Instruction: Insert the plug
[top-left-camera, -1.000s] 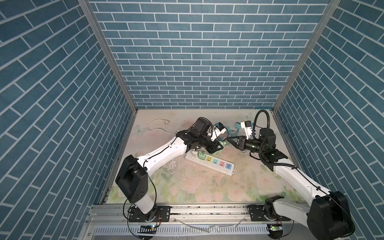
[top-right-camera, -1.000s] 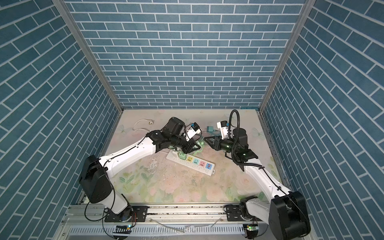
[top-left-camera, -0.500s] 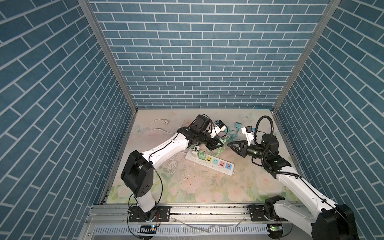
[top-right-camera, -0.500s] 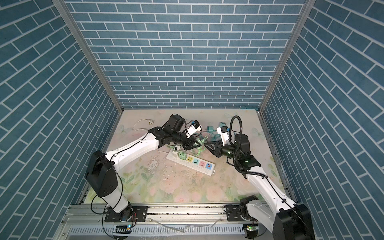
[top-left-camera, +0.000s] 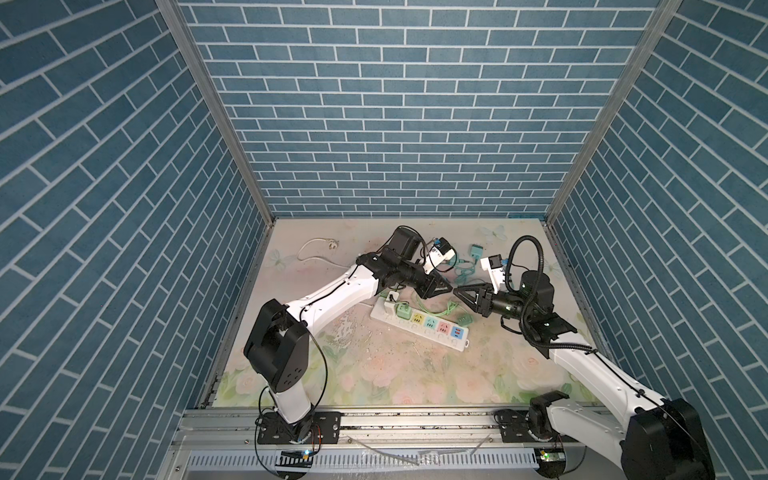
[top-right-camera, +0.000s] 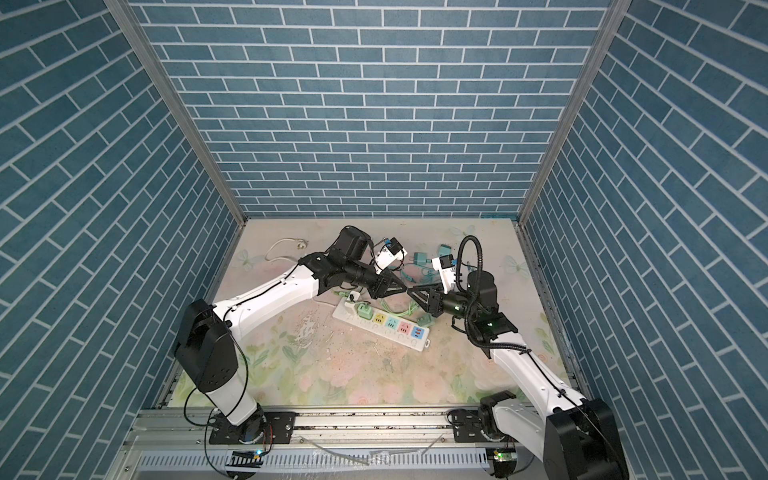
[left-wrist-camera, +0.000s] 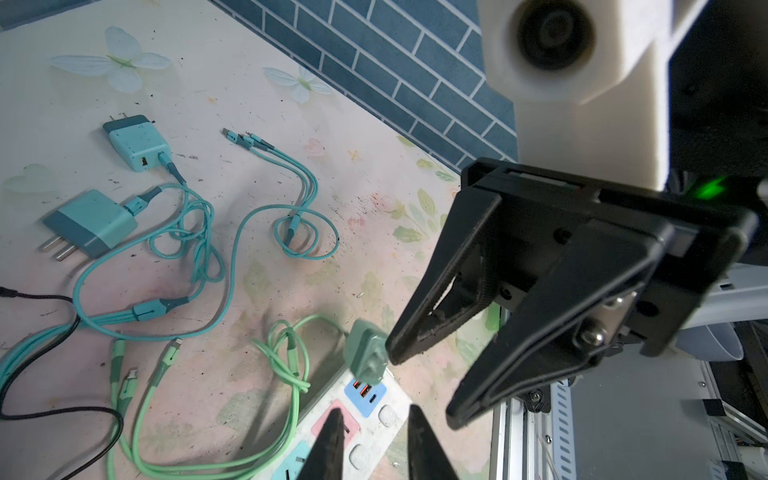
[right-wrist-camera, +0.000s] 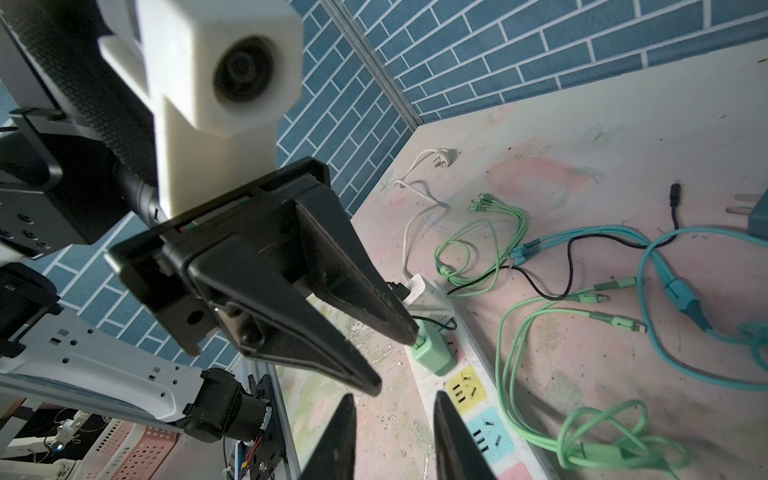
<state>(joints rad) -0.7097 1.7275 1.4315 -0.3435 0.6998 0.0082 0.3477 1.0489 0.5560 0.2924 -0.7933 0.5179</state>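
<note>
**A:** How far had it got?

**B:** Not far, by my reading. The power strip (top-left-camera: 419, 328) already carried a white adapter (top-left-camera: 390, 298) and a green charger (top-left-camera: 402, 311) at one end. The yellow, teal, pink and blue sockets were free. The dark green plug (left-wrist-camera: 365, 353) lay loose on the worktop just beside the blue end, and neither tool gripped it.

**A:** And the tools?

**B:** Both hung above the strip, tip to tip. The left tool (right-wrist-camera: 392, 361) was narrowly parted and the right tool (left-wrist-camera: 422, 386) was also narrowly parted, both empty. Picking up, aligning and pushing home were all left.

**A:** Anything unclear?

**B:** The plug's prongs were hidden and its cable was lost in the green tangle. I couldn't tell whether the tool tips touched.
</note>
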